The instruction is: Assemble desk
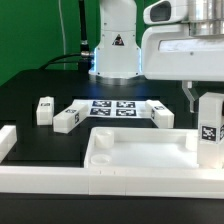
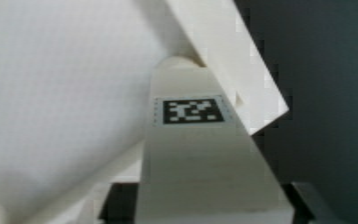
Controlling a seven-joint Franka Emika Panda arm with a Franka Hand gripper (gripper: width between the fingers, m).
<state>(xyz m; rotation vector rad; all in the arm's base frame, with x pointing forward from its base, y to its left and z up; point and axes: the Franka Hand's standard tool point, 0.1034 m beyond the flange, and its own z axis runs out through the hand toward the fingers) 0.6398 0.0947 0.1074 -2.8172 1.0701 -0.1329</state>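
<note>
My gripper [image 1: 207, 100] is shut on a white block leg [image 1: 208, 126] and holds it upright at the exterior view's right, over the right end of the white tray-like tabletop [image 1: 135, 160]. In the wrist view the leg [image 2: 197, 150] with its square marker fills the space between my two dark fingers [image 2: 131, 205], and its far end is at the tabletop's raised rim [image 2: 211, 45]. Three more legs lie on the black table: two at the left [image 1: 43, 110] [image 1: 66, 119] and one right of centre [image 1: 161, 114].
The marker board [image 1: 112, 107] lies flat behind the tabletop, between the loose legs. A long white border rail [image 1: 40, 182] runs along the front and turns up at the left side [image 1: 6, 140]. The robot's base [image 1: 112, 50] stands at the back.
</note>
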